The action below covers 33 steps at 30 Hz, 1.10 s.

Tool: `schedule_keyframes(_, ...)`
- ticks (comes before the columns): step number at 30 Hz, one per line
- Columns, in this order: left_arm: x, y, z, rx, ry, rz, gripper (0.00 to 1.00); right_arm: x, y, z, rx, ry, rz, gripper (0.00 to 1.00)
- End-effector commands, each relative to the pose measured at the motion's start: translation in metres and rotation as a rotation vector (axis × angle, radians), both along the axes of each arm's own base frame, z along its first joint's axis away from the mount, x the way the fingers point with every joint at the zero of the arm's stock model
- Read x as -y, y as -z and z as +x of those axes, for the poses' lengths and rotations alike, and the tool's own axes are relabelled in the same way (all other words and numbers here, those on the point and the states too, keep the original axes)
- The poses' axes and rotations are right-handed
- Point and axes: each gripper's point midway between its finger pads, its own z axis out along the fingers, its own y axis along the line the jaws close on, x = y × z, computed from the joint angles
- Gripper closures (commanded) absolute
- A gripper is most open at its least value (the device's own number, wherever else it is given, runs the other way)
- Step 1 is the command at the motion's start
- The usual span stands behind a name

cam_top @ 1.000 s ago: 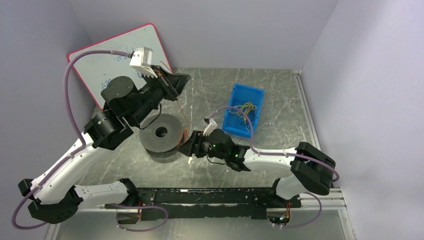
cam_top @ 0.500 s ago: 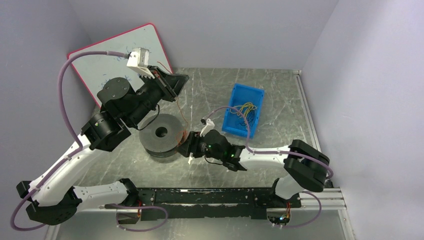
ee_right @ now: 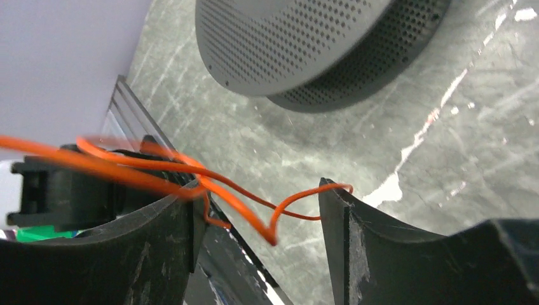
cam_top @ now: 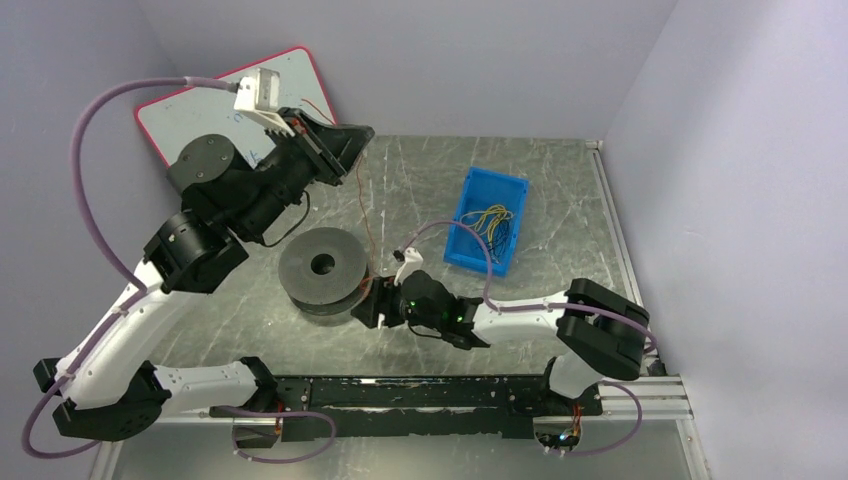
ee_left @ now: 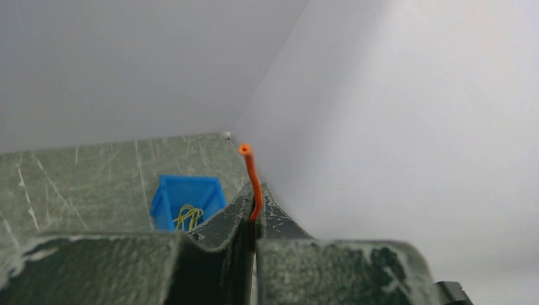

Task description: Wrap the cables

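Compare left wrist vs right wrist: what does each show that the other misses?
Left wrist only: the blue bin of yellow cables, and the left gripper shut on the orange cable, its tip sticking up. Right wrist only: the perforated grey spool and the right gripper open, cable loops slack between its jaws. Both: the orange cable and the scratched table.

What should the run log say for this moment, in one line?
left gripper: shut on orange cable, raised | right gripper: open, cable loops between jaws, beside spool | bin: yellow cables inside
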Motion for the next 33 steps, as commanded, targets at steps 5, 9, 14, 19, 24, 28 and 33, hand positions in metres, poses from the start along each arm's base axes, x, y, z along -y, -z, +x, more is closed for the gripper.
schedule_keyframes(5, -0.017, -0.044, -0.005, 0.098, -0.046, -0.009, 0.93, 0.034, 0.018, -0.017, 0.027, 0.031, -0.068, 0.32)
schedule_keyframes(9, -0.023, -0.059, -0.005, 0.125, -0.069, -0.017, 0.93, 0.05, 0.023, -0.021, 0.024, 0.059, -0.08, 0.32)
schedule_keyframes(14, -0.03, -0.076, -0.006, 0.155, -0.093, -0.026, 0.93, 0.07, 0.028, -0.024, 0.016, 0.098, -0.086, 0.31)
schedule_keyframes(19, -0.041, -0.09, -0.003, 0.188, -0.148, -0.012, 0.93, 0.088, 0.032, -0.026, 0.008, 0.139, -0.09, 0.3)
schedule_keyframes(24, -0.058, -0.105, -0.002, 0.22, -0.221, -0.017, 0.93, 0.109, 0.035, -0.027, 0.002, 0.189, -0.094, 0.3)
schedule_keyframes(28, -0.066, -0.114, -0.002, 0.238, -0.252, -0.03, 0.93, 0.128, 0.035, -0.027, -0.003, 0.236, -0.085, 0.29)
schedule_keyframes(33, -0.066, -0.121, -0.001, 0.249, -0.257, -0.034, 0.93, 0.147, 0.037, -0.029, -0.011, 0.28, -0.085, 0.29)
